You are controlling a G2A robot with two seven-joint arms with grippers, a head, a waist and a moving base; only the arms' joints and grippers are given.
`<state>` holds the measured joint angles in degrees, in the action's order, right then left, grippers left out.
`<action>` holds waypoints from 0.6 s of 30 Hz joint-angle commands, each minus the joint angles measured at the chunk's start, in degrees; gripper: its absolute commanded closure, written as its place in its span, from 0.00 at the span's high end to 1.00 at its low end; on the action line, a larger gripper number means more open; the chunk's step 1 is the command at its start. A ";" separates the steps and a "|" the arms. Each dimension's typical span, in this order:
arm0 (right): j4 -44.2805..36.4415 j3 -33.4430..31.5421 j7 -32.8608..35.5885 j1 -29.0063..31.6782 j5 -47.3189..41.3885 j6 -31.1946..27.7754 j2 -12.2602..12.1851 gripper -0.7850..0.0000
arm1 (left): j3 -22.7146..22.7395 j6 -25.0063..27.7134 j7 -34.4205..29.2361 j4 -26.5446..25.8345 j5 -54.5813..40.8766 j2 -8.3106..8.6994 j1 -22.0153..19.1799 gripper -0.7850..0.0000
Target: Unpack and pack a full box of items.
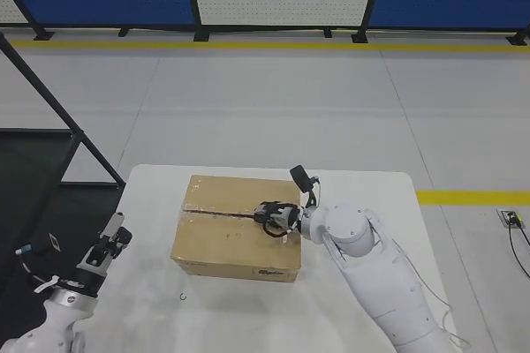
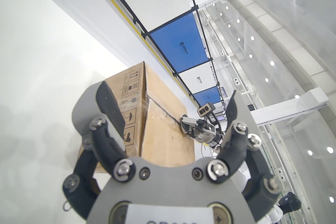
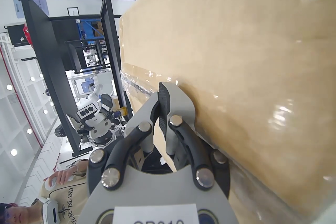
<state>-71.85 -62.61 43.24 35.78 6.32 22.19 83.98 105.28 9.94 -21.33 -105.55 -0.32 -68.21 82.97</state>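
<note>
A closed cardboard box (image 1: 221, 231) sits in the middle of the white table (image 1: 371, 203), with a taped seam (image 1: 214, 213) running along its top. My right gripper (image 1: 267, 213) rests on the box top at that seam, fingers shut with nothing visible between them. The right wrist view shows the shut fingertips (image 3: 163, 89) pressed against the box (image 3: 236, 51) beside the glossy tape. My left gripper (image 1: 119, 231) hovers by the table's left edge, apart from the box, fingers open and empty. The left wrist view has the open left gripper (image 2: 168, 89) facing the box (image 2: 162, 114), with the right gripper (image 2: 185, 125) beyond.
A small metal ring (image 1: 185, 295) lies on the table in front of the box's left corner. A black metal frame (image 1: 44, 106) stands off the table's left side. Bare tabletop surrounds the box on every side.
</note>
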 commanded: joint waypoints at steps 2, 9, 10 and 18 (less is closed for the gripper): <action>-1.47 -1.75 0.24 1.52 0.37 0.44 -0.61 0.00 | -0.10 -0.02 -0.06 -0.18 -0.03 0.05 0.02 1.00; -5.89 -5.66 1.00 5.56 0.60 0.63 -1.97 0.00 | -0.12 0.03 -0.02 -0.15 -0.17 0.18 -0.14 1.00; -6.71 -6.13 1.08 6.18 0.76 0.62 -2.16 0.00 | -0.14 0.02 -0.02 -0.10 -0.18 0.20 -0.19 1.00; -11.49 -10.53 -0.26 10.58 1.23 1.31 -3.50 0.00 | -0.63 -0.22 0.05 -0.50 0.25 0.34 -0.45 1.00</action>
<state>-83.06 -72.65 43.38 46.04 7.34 23.22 80.61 104.68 9.73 -21.33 -106.01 -0.11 -67.88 82.51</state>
